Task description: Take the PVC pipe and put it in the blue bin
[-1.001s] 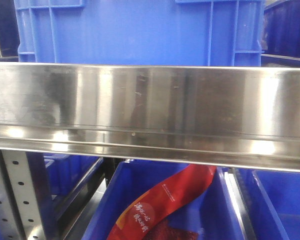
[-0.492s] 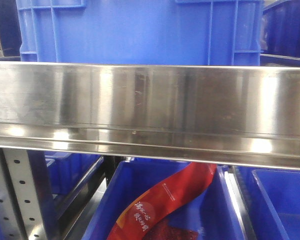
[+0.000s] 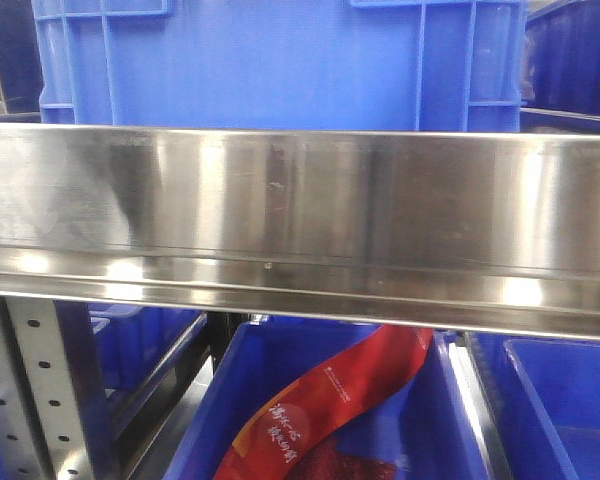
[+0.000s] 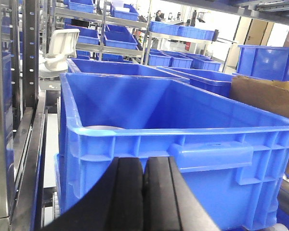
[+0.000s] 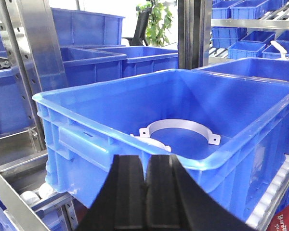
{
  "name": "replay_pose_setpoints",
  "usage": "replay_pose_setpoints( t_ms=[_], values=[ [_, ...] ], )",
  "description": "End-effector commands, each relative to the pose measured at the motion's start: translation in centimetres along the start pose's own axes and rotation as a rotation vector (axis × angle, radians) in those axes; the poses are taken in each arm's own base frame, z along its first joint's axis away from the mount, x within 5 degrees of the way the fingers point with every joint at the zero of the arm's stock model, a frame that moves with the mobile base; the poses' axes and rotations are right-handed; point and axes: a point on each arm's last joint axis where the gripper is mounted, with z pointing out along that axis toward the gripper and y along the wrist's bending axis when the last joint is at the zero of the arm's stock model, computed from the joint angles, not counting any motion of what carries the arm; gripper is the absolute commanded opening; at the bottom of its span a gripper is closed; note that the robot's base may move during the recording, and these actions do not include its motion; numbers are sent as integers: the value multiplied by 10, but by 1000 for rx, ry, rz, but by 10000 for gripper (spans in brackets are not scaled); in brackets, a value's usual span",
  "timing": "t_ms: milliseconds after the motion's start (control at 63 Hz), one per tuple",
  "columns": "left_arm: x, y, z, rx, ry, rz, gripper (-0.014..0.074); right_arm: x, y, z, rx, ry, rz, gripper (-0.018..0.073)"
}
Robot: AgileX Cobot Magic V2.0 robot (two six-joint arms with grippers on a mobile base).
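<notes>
1. Bins fill most of what I can see. On my right wrist view the right gripper (image 5: 145,187) sits low in the foreground, its two black fingers (image 5: 127,192) pressed together with only a thin seam between them and nothing held.
2. Just beyond that gripper stands a blue bin (image 5: 111,139), its near corner towards me.
3. On the floor of that bin lies the PVC pipe (image 5: 180,126), a slim white strip bent in a wide arc. Each end I can see has a flat tab with a small round hole.
4. A second white piece (image 5: 151,142) lies just beside the arc's left end, partly hidden by the bin's rim; I cannot tell what it is.
5. A steel upright (image 5: 36,53) with a row of holes stands to the left of the bin, and more blue bins sit on racks behind.
6. On my left wrist view the left gripper (image 4: 144,192) is likewise closed, its black fingers (image 4: 127,192) touching along a narrow line, empty.
7. It sits in front of another blue bin (image 4: 207,159), whose inside shows only a pale curved shape low at the left, too hidden to name.
8. A brown cardboard box (image 4: 267,96) stands to the right of that bin, and a white plastic object (image 4: 60,50) sits on the rack at upper left.
9. My front view is crossed by a broad stainless shelf rail (image 3: 300,215). A blue crate (image 3: 280,60) rests above it; below it, a red printed bag (image 3: 330,400) lies in a lower blue bin.
</notes>
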Motion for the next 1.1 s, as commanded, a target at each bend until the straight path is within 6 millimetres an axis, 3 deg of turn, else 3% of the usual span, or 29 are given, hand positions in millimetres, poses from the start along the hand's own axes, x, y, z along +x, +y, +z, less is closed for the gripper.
replay_pose_setpoints(
  t_ms=[0, 492, 651, 874, 1080],
  values=[
    [-2, 0, -1, -2, -24, -8, -111, -2, 0, -1, 2, -27, -15, -169],
    [-2, 0, -1, -2, -24, -8, -111, -3, 0, -4, 2, -36, -19, -169],
    [-2, 0, -1, -2, -24, -8, -111, 10, -8, -15, 59, -25, -105, -169],
    [-2, 0, -1, -2, -24, -8, -111, 54, -37, -31, 283, -140, -109, -169],
    [-2, 0, -1, -2, -24, -8, -111, 115, -57, -57, 534, -102, -95, -169]
  ],
)
